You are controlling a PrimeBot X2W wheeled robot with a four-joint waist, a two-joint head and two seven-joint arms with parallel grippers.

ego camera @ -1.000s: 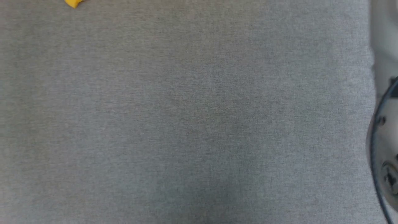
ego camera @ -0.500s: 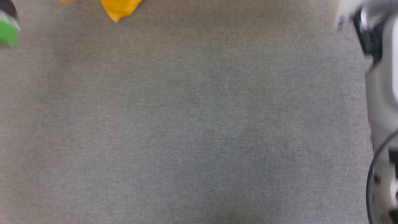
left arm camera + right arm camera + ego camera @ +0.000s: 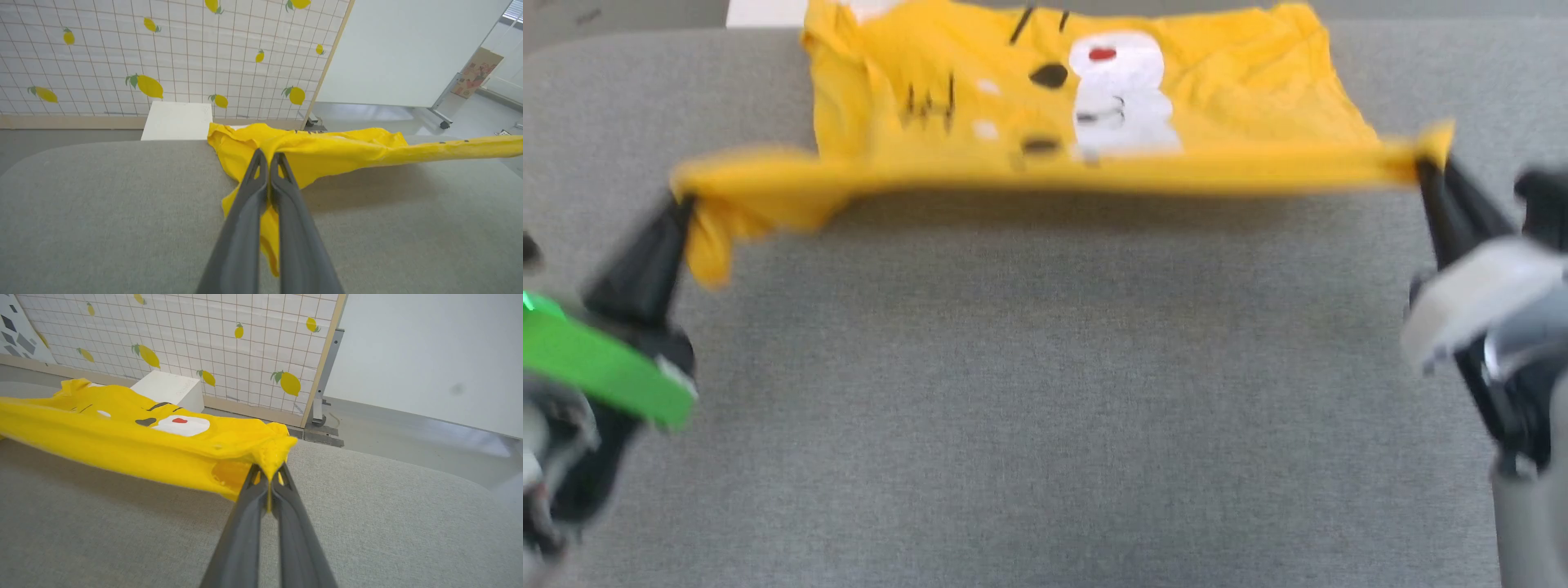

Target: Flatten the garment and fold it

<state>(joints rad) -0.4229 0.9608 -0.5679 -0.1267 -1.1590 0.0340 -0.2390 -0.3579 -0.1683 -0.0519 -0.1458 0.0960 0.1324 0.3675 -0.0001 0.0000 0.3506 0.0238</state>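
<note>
Holding the shirt [image 3: 1241, 106] taut between both grippers, I judge flattening about half done. The left gripper [image 3: 682, 204] is clamped on one corner and the right gripper [image 3: 1425, 167] on the other. The near edge hangs above the table [image 3: 1045, 408], the far part rests at its back, print up. No fold is made yet. Behind stands a white box [image 3: 175, 120] — I cannot tell what it holds.

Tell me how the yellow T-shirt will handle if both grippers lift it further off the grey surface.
Likely floppy: the yellow T-shirt hangs stretched between the left gripper and right gripper, its far part draped on the grey surface. Probably light: the thin fingers hold a pinched corner each. Released, it would probably collapse, not roll.
</note>
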